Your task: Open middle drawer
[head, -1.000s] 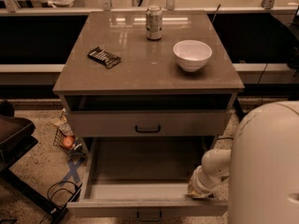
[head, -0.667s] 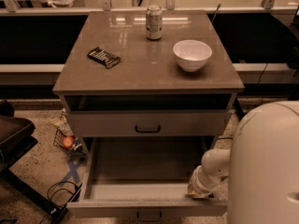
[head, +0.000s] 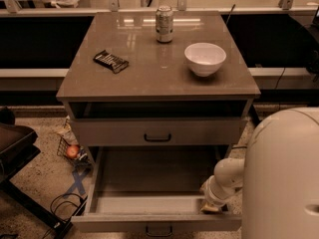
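Camera view: pale robot body [head: 284,178] fills the lower right beside the cabinet, whose tabletop [head: 149,78] carries a white bowl [head: 205,59], a can [head: 164,24] and a dark packet [head: 110,60]. Middle drawer [head: 154,171] stands pulled far out beneath the top drawer [head: 114,132], with its small dark handle [head: 158,229] at front centre. End effector [head: 212,206] sits low at the drawer's right front corner, seemingly against the inner wall; it is wide open and still opening.

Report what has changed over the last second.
The gripper opened wide. The middle drawer stays pulled out, with the gripper still at its right front corner. The can, bowl and dark packet sit unmoved on the cabinet top.
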`<state>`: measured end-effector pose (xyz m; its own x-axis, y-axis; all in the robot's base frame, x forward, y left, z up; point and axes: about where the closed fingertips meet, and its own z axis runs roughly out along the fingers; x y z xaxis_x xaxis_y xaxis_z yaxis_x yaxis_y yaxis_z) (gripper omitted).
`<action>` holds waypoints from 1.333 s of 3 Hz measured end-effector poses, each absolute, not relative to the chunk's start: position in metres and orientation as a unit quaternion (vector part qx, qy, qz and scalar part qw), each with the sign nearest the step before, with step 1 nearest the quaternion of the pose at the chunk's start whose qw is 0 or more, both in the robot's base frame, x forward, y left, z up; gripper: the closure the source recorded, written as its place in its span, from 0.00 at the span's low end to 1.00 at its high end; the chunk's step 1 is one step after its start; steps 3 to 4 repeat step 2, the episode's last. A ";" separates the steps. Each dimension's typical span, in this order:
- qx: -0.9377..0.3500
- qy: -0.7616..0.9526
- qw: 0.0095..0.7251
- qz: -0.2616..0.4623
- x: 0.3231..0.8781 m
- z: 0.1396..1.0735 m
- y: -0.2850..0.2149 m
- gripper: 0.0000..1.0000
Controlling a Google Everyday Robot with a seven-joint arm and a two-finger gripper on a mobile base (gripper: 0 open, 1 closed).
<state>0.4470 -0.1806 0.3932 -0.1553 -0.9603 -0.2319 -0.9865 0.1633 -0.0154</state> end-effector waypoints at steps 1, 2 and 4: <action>-0.643 0.757 0.093 0.070 0.446 0.393 -0.180 0.00; -0.643 0.757 0.093 0.070 0.446 0.393 -0.180 0.00; -0.643 0.757 0.093 0.070 0.446 0.393 -0.180 0.00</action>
